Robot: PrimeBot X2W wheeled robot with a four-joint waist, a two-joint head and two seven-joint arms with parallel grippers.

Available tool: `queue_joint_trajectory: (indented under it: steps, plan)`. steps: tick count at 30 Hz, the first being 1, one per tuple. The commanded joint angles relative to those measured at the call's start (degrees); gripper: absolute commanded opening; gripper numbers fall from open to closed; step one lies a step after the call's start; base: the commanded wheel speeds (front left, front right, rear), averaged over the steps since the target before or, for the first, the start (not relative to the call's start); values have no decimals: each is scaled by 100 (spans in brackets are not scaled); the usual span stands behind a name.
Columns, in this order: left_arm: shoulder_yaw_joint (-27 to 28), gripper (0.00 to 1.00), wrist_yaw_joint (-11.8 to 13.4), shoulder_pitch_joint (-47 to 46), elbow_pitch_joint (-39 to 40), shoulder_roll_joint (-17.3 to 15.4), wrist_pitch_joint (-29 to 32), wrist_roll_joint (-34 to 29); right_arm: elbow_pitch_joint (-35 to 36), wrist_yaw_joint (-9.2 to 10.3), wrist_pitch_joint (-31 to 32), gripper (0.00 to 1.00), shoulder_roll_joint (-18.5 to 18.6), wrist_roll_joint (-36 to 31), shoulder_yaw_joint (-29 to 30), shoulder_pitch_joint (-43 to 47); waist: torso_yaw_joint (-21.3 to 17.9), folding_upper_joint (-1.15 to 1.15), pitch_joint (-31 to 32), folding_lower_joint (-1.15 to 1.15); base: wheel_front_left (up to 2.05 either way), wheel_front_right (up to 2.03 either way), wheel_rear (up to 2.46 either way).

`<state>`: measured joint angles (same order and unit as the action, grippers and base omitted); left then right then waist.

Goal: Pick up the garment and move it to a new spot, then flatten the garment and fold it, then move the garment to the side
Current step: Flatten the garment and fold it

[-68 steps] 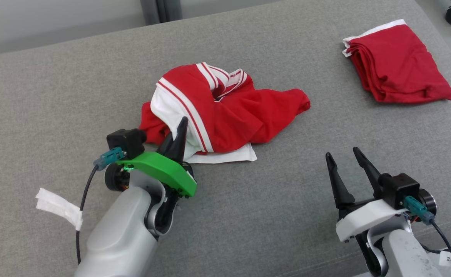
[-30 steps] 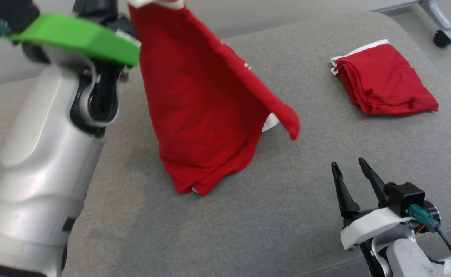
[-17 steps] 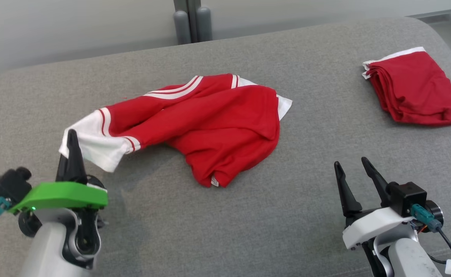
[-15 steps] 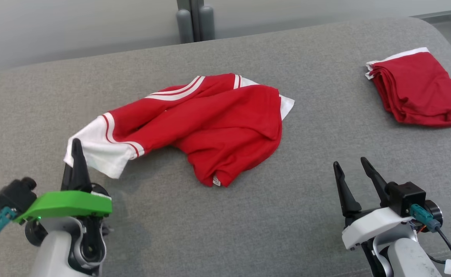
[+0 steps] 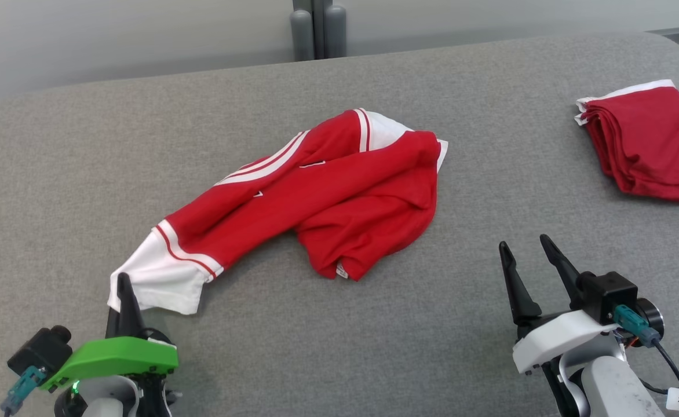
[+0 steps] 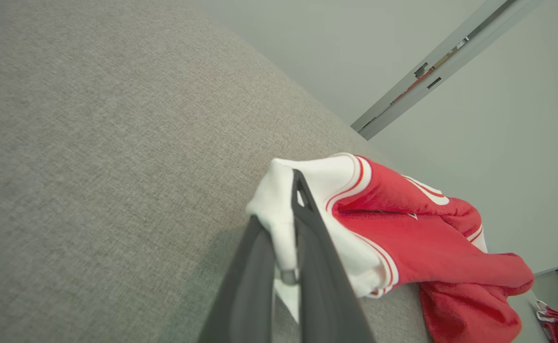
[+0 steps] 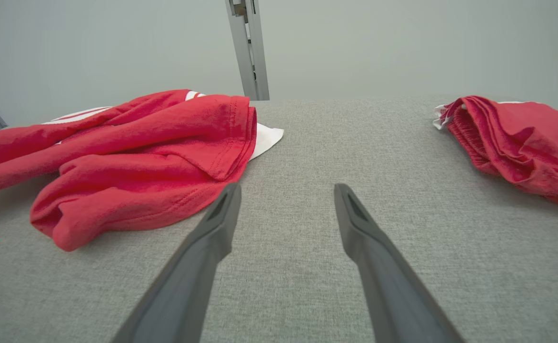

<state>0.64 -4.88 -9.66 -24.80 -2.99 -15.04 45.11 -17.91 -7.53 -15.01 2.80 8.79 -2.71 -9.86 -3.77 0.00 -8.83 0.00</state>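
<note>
- Fabric of the garment [image 5: 328,191], red with white striped trim, lies crumpled across the middle of the head view on the grey surface [image 5: 84,145]. It is drawn out along a diagonal from just right of centre down toward the lower left.
- At the lower-left end of that diagonal is the white cuff [image 5: 160,281], edged with thin red stripes. It ends right at the tips of the left gripper [image 5: 123,284].
- That claw sits in the bottom left corner of the head view under a green cover [image 5: 113,359], its two dark fingers pressed together. In the left wrist view the white cloth is pinched between them and bunches over the fingertips, so the claw is clamped on the garment.
- In the lower right of the head view is the right gripper [image 5: 523,242], fingers spread wide over bare grey upholstery, well apart from the garment.
- In the right wrist view the garment's red hem lies in the left half of the frame, just beyond the left fingertip and not touching it.
- At the upper right edge of the head view rests a folded red stack [image 5: 646,145] with a white border, well apart from the crumpled piece.
- Beyond the far edge of the surface, at top centre, stand two grey posts [image 5: 318,29].
</note>
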Motion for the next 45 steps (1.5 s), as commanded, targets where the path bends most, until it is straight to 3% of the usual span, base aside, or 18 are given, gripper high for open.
queue_joint_trajectory:
  steps: [1, 2, 3, 4, 5, 18, 30, 36, 45]
  plan:
    - [51, 0, -28, 103, -78, -11, -19, -94, -16, 9, -24, 100, 20, -30, -1, -8, 23, 0, 1, 0, 0, 0, 0]
    - [56, 8, -51, 114, -114, -7, -19, -102, -21, 9, -24, 100, 20, -32, 4, -13, 33, 0, 3, 0, 0, 0, 0]
    - [36, 40, -74, 136, -163, -2, -19, -143, -29, 9, -24, 100, 20, -44, 8, -21, 46, 0, 9, 0, 0, 0, 0]
    - [10, 81, -86, 151, -198, 2, -19, -147, -35, 9, -24, 100, 19, -52, 13, -28, 55, 0, 14, 0, 0, 0, 0]
    - [-8, 100, -110, 167, -222, 1, -19, -133, -43, 9, -24, 100, 20, -64, 18, -35, 67, 0, 25, 0, 0, 0, 0]
    - [50, 100, -215, 500, 329, 0, -18, -806, -125, 9, -24, 100, 20, -144, 122, 137, 213, 0, 377, 0, 0, 0, 0]
    - [-714, 100, -270, 714, 856, -4, -19, -1906, -269, 9, -24, 100, 20, -376, 239, 54, 499, 0, 554, 0, 0, 0, 0]
    - [-910, 100, -264, 595, 919, -2, -18, -1991, -725, 9, -18, 100, 18, -776, 356, -463, 826, 0, 340, 0, 0, 0, 0]
    - [-1016, 100, -265, 341, 911, -1, -19, -1885, -2020, 9, -18, 100, 25, -1842, 528, -1433, 1358, 0, -120, 0, 0, 0, 0]
